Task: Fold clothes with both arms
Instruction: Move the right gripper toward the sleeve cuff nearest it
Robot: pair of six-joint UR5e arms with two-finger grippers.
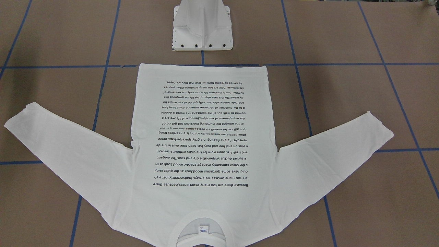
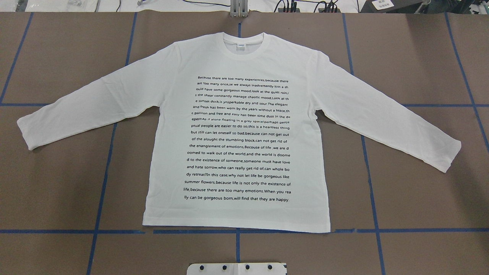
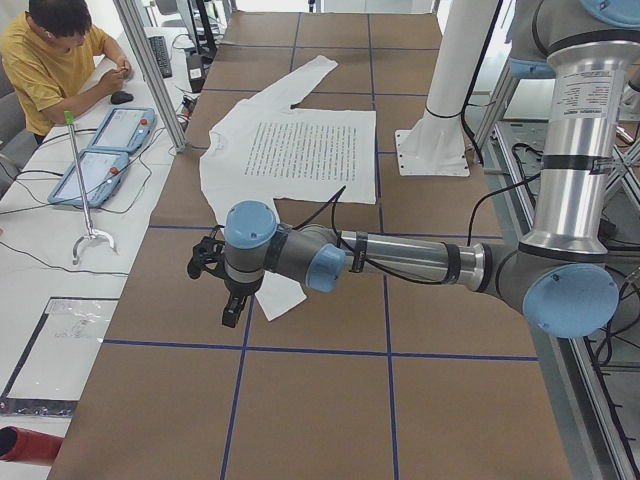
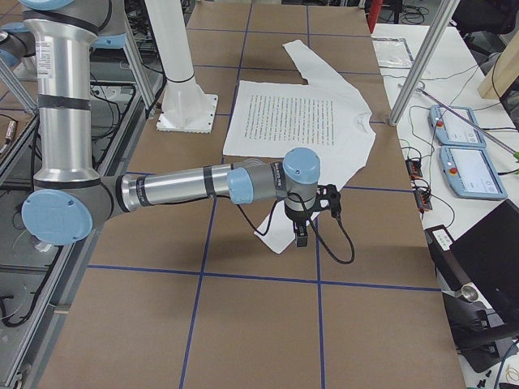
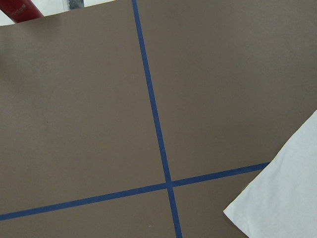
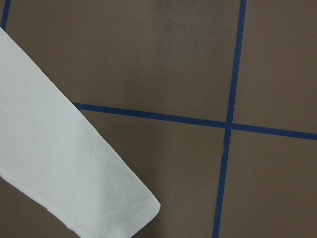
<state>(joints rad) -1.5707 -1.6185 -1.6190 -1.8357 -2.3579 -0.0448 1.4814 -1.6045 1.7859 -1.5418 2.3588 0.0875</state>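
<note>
My left gripper (image 3: pixel 231 305) hangs above bare counter (image 2: pixel 57 183), just beside the end of one sleeve. It shows only from the side, so I cannot tell whether its fingers are spread or pressed together. Its wrist camera gives me matte brown board crossed by blue tape (image 5: pixel 158 134), with a white cuff (image 5: pixel 282 193) cutting into the lower right corner.

The shirt (image 2: pixel 237 133) lies flat and front up in the middle of the counter. It is soft white cotton with a ribbed neck (image 2: pixel 243 44) on the far side from the robot. Its straight hem lies toward the white metal pedestal (image 1: pixel 202 31). Both long sleeves are spread wide and slant back toward the robot. A block of black text (image 2: pixel 238 139) fills the chest. The cloth is smooth apart from slight creases at the armpits.

My right gripper (image 4: pixel 301 233) hangs just beside the other sleeve end, and again I cannot tell how its fingers stand.

Past the counter's far edge, a person (image 3: pixel 60 60) in yellow sits near two blue-rimmed tablets (image 3: pixel 105 150).
</note>
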